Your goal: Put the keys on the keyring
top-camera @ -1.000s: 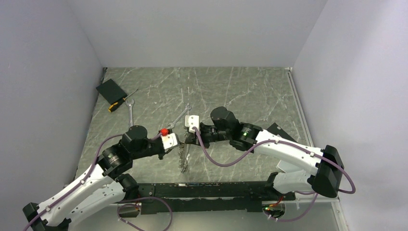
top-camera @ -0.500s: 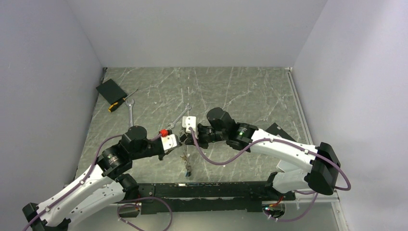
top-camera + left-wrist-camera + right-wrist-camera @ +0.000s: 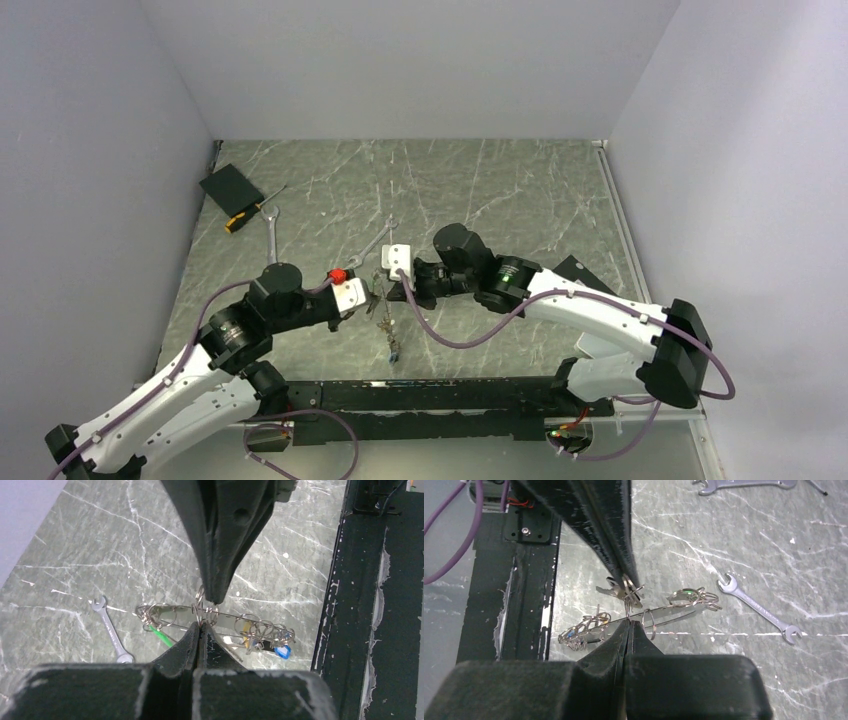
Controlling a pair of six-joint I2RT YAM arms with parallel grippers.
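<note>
Both arms meet mid-counter. The left tool is pinched closed on the keyring, and the right tool is also clamped on it at a small ring right beside the left tool's tips. The keyring is held up off the counter between them, with its slack dangling toward the near edge; cannot tell if the low end touches down.

Progress looks late: keys are already bunched along the loop, green key at one end, blue key at the other. No loose key is visible on the counter, though two spanners, a screwdriver and a black pad are. Likely the last ring is being worked on or closed; unclear.

The keyring's long axis runs far to near, with the blue end pointing at the arm bases
</note>
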